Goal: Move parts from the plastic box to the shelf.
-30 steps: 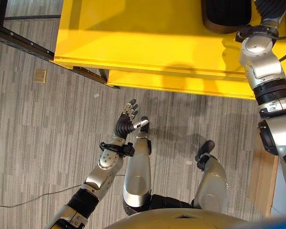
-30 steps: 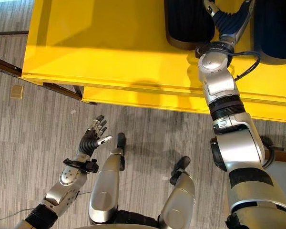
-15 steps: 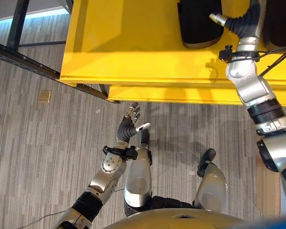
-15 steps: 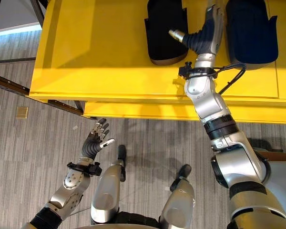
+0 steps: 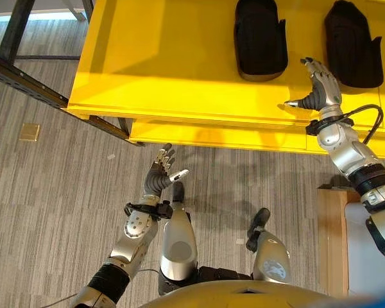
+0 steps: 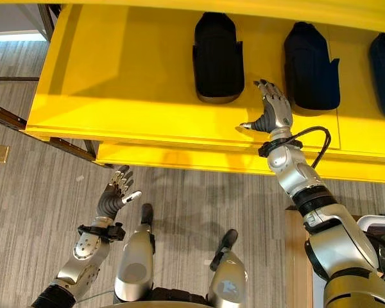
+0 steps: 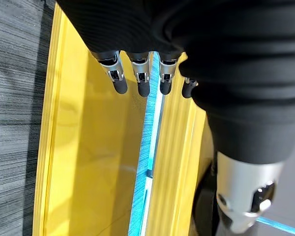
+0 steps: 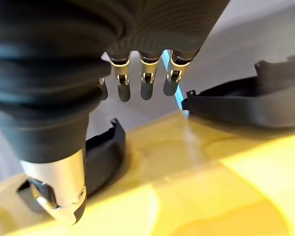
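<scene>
The right hand hovers empty with straight fingers over the yellow shelf, between two black parts probably set there for storing.

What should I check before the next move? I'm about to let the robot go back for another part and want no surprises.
1. Right hand empty, fingers straight: ok.
2. Right hand over the yellow shelf, in the gap between two black parts: ok.
3. Left black part lies flat on the shelf: ok.
4. Middle black part lies flat, apart from the first: ok.
5. Left hand open and empty, well above the floor: ok.
6. Plastic box position for the next pick: cannot tell.
</scene>
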